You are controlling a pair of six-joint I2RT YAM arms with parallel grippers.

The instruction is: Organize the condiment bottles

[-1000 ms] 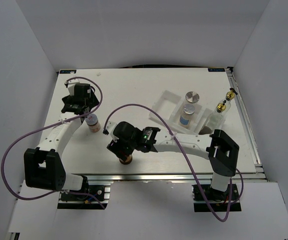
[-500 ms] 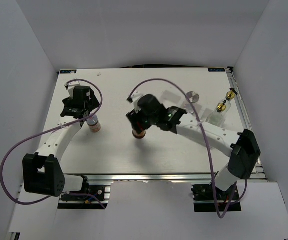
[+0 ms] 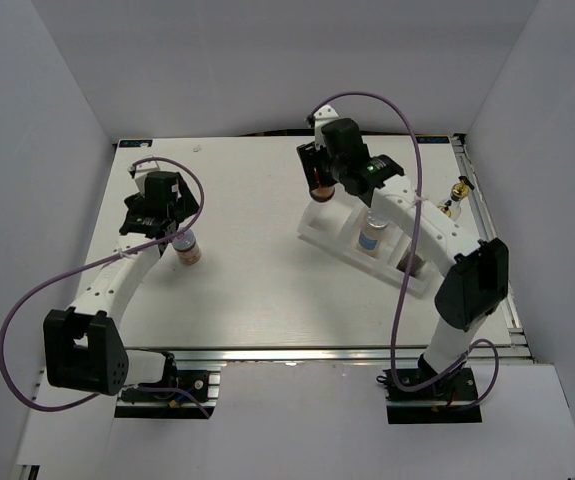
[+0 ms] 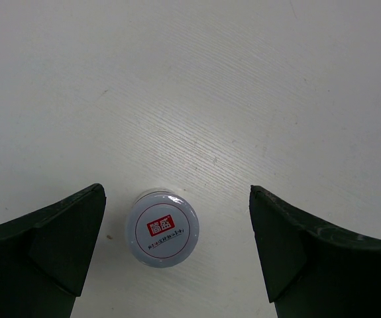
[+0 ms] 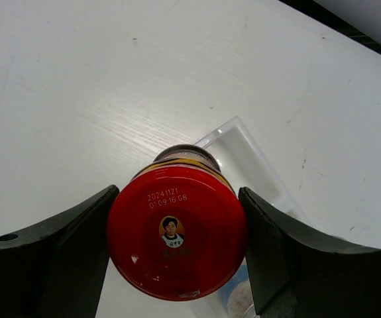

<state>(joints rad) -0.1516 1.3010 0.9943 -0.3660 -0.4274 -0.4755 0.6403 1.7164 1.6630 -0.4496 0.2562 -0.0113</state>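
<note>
My right gripper [image 3: 319,186] is shut on the red-lidded jar [image 5: 177,232] and holds it above the left end of the white tray [image 3: 315,230]. The tray's corner shows under the jar in the right wrist view [image 5: 243,142]. A silver-lidded jar [image 3: 370,236] stands in the tray's middle compartment. One gold-topped bottle [image 3: 459,188] stands at the right; the rest are hidden by my right arm. My left gripper [image 4: 177,222] is open over the small white-lidded jar [image 4: 162,228], which stands on the table nearer the left finger. The jar also shows in the top view [image 3: 188,250], with the left gripper [image 3: 173,232] above it.
The table's right edge has a metal rail [image 3: 497,270] beside the tray. White walls enclose the table on three sides. My right arm stretches across the tray's right half.
My right arm has carried the red-lidded jar from the table's front middle to the back right, above the tray. My left gripper has stayed over the small jar.
</note>
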